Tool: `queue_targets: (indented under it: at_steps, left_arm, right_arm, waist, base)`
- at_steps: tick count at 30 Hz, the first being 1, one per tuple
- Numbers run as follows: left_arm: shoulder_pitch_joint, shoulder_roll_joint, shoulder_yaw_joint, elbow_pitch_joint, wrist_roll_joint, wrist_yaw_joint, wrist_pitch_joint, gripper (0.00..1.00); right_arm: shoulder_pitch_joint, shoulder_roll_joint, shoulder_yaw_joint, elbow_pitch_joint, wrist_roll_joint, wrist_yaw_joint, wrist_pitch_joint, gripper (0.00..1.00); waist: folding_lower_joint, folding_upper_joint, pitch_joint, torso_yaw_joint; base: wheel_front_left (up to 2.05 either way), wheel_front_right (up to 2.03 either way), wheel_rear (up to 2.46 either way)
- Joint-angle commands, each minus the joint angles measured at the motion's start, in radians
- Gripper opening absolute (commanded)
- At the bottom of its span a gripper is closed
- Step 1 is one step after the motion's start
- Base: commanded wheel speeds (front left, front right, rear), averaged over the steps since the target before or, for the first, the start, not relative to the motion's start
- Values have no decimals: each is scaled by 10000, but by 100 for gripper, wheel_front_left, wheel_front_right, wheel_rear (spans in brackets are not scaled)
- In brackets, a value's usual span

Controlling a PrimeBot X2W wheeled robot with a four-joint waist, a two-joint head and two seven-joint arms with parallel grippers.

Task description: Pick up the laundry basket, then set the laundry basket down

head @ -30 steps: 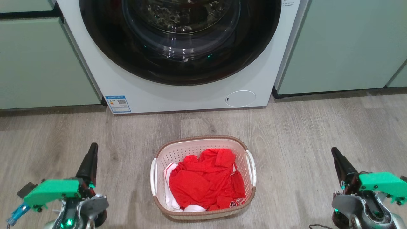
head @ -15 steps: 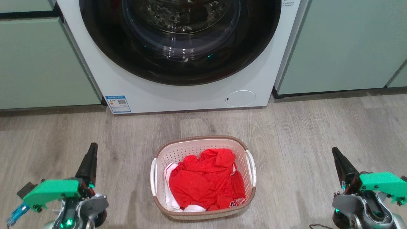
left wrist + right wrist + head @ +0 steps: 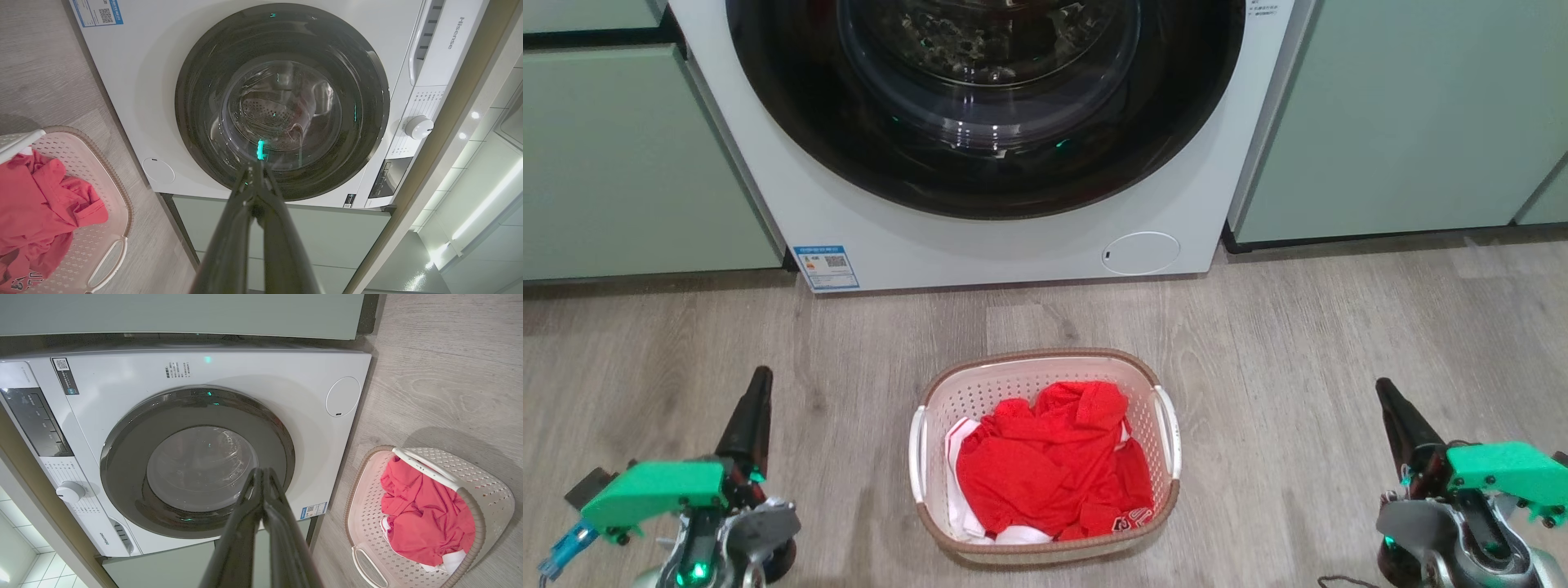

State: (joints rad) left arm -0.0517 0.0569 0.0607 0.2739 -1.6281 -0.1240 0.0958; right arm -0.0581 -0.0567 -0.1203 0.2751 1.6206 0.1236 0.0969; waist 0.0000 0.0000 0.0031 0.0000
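The laundry basket (image 3: 1045,369), cream with perforated walls, a brown rim and white side handles, stands on the floor in front of the washer, filled with red and white clothes (image 3: 1049,465). It also appears at the left edge of the left wrist view as the basket (image 3: 110,212) and at the right of the right wrist view as the basket (image 3: 482,486). My left gripper (image 3: 758,384) hovers well to the basket's left, fingers shut and empty. My right gripper (image 3: 1384,392) hovers well to its right, also shut and empty. Both wrist views show the fingers pressed together: left gripper (image 3: 255,167), right gripper (image 3: 261,473).
A white front-loading washer (image 3: 1013,237) with a dark round door (image 3: 980,106) stands just behind the basket. Pale green cabinets (image 3: 629,163) flank it on both sides. Grey wood-look floor (image 3: 1298,343) spreads around the basket.
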Motion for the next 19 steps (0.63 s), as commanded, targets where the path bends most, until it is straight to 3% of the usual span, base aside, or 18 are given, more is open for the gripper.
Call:
queue_targets:
  at_steps: [1,19]
  left_arm:
    - [-548,53,370,-294,61,-67,45,0]
    - [-552,28,406,-293,91,-67,74,0]
  right_arm:
    - [-487,-20,177,-309,-27,71,73,0]
    - [-489,-2,150,-308,-49,71,94,0]
  waist:
    - [0,0,0,0]
    - [0,0,0,0]
  base:
    - [0,0,0]
    - [0,0,0]
